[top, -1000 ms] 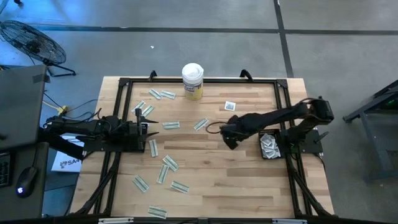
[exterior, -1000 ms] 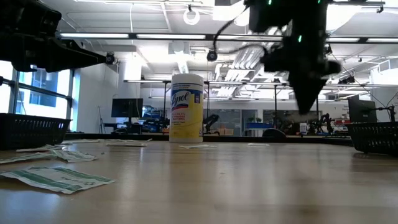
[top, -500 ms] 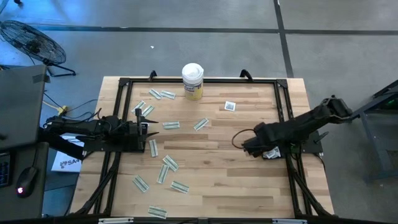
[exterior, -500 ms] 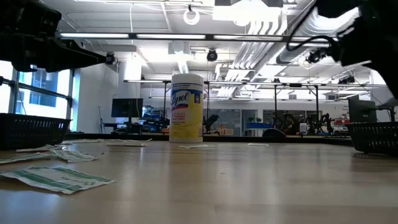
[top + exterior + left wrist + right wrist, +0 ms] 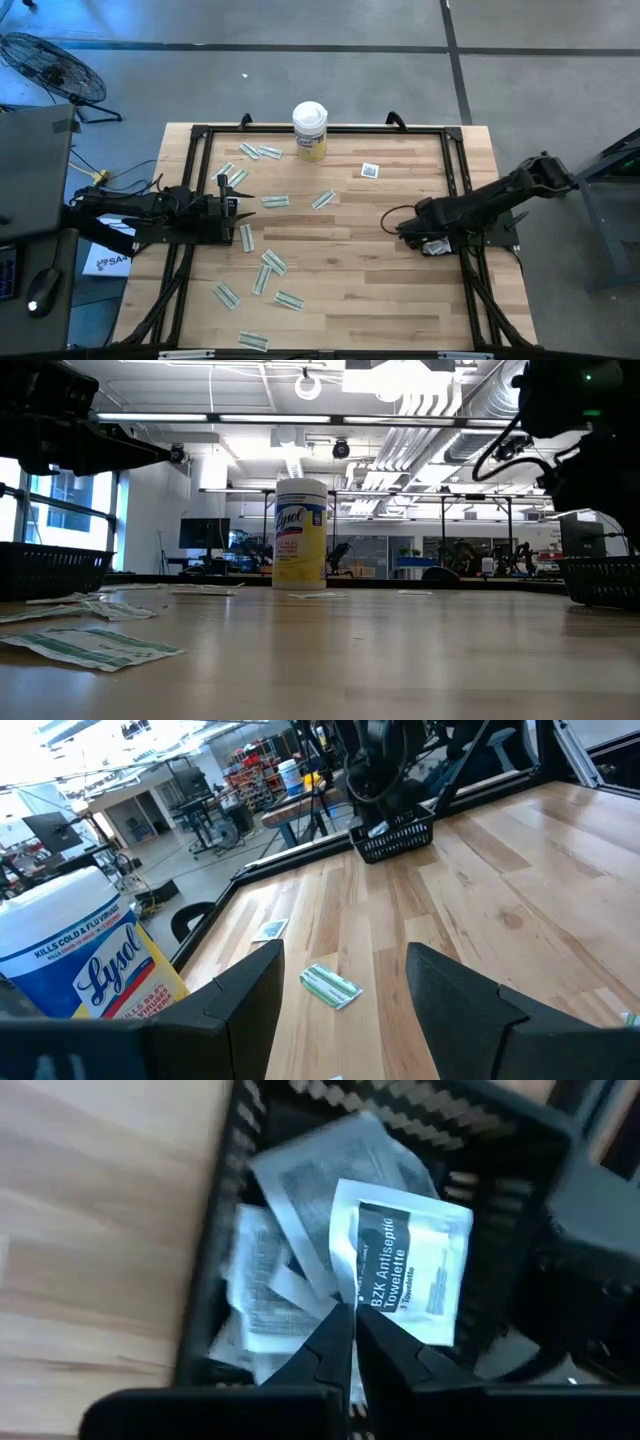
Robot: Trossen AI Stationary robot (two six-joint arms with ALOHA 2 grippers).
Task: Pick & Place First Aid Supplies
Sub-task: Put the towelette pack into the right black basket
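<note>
Pale green-white strips (image 5: 273, 262) lie flat and scattered over the table's left half, and one white square (image 5: 370, 170) lies near the far edge. More strips show in the low view (image 5: 90, 645) and the left wrist view (image 5: 330, 985). My right gripper (image 5: 422, 236) hangs over the black basket (image 5: 440, 248) at the table's right side, shut on a white towelette packet (image 5: 410, 1275). My left gripper (image 5: 340, 1010) waits open at the table's left side (image 5: 243, 205), touching nothing. My right gripper pinches the white towelette packet between its two fingers (image 5: 330, 1345), at the packet's edge near one corner (image 5: 355, 1308). The fingers come from above, pointing down into the basket. The packet sits over the other packets (image 5: 260, 1300) in the basket; whether it rests on them I cannot tell.
A white-lidded, yellow-labelled canister (image 5: 310, 130) stands at the far edge, tall in the low view (image 5: 300, 532). A dark frame (image 5: 320, 130) borders the table. A second black basket (image 5: 50, 570) sits at the left in the low view. Bare wood lies between the strips and the right basket.
My right gripper has moved from the table's middle toward its right edge and now hangs over the black basket. Most of that travel came in the first half second. The left arm and the strips on the table have stayed put.
</note>
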